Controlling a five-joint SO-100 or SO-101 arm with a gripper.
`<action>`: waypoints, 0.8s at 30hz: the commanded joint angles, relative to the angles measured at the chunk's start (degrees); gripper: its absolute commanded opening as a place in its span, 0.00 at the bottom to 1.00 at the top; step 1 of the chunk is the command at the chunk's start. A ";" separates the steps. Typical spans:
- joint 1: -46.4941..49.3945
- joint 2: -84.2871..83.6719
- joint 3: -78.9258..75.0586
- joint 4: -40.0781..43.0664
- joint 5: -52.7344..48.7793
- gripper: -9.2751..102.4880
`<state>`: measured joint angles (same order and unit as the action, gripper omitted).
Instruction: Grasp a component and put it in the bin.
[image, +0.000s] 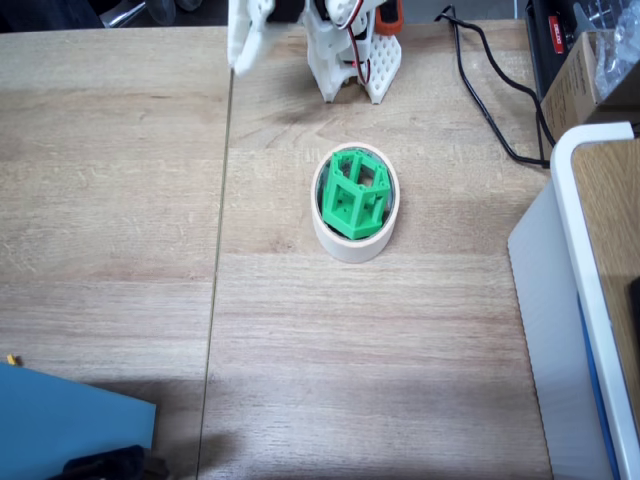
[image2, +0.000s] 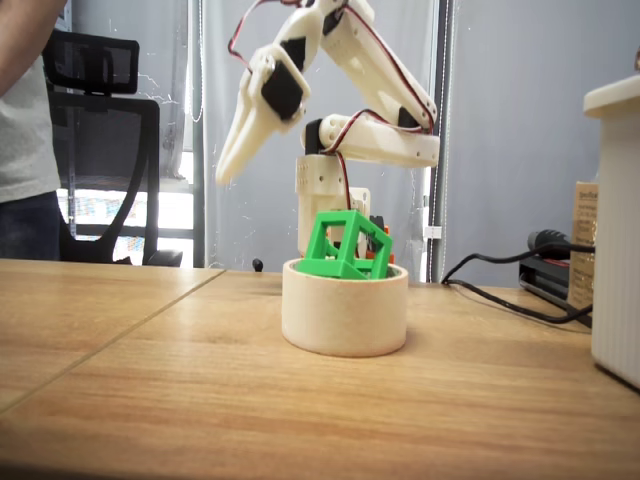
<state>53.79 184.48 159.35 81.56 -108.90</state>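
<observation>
While the hand (image2: 226, 172) hangs raised, the component (image: 354, 193) sits inside the bin (image: 352, 243).

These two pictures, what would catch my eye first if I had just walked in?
The bright green hexagonal frame sits tilted inside the cream tape roll in the middle of the wooden table. Behind it, the white arm is raised, its gripper hanging in the air, apart from both.

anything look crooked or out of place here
Only the green hexagonal frame: it sits tilted inside the masking tape roll, one corner poking above the rim, rather than lying flat. The gripper hangs clear above the table, holding nothing.
</observation>
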 joint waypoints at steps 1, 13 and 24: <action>0.62 3.34 4.22 -5.27 0.62 0.08; 0.62 5.62 14.94 -24.26 0.79 0.09; 0.70 5.45 15.73 -24.26 0.79 0.09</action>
<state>54.05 190.46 175.17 58.27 -108.90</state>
